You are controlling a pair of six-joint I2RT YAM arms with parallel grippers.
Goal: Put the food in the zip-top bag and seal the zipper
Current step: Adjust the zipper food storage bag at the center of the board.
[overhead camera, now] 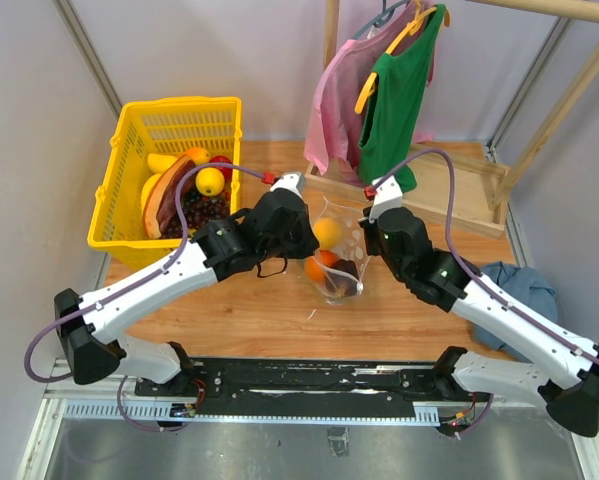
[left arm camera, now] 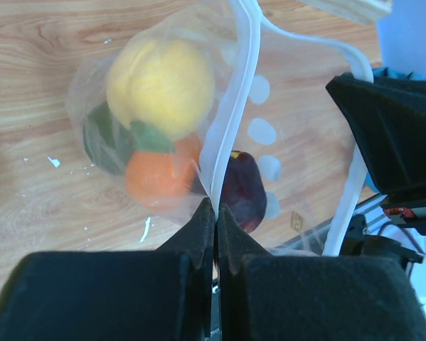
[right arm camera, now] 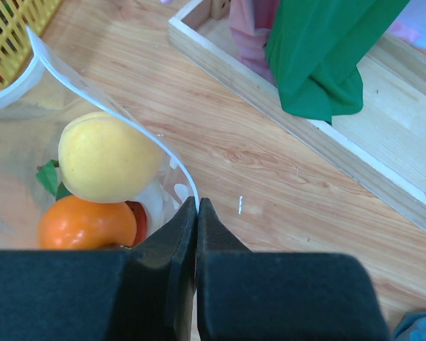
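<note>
The clear spotted zip-top bag (overhead camera: 336, 250) stands open between my two arms at the table's middle. Inside it lie a yellow lemon (left arm camera: 163, 85), an orange (left arm camera: 159, 177), a green piece (left arm camera: 102, 138) and a dark purple piece (left arm camera: 240, 188). My left gripper (left arm camera: 216, 206) is shut on the whitish zipper (left arm camera: 234, 106) at the bag's near rim. At the opposite side my right gripper (right arm camera: 197, 204) is shut on the zipper (right arm camera: 138, 128) rim too, with the lemon (right arm camera: 106, 158) and orange (right arm camera: 81, 224) just left of its fingers.
A yellow mesh basket (overhead camera: 129, 190) with more toy food stands at the back left. A wooden rack base (overhead camera: 459, 190) with hanging pink and green clothes (overhead camera: 394, 90) is behind the bag. A blue cloth (overhead camera: 524, 285) lies at the right edge.
</note>
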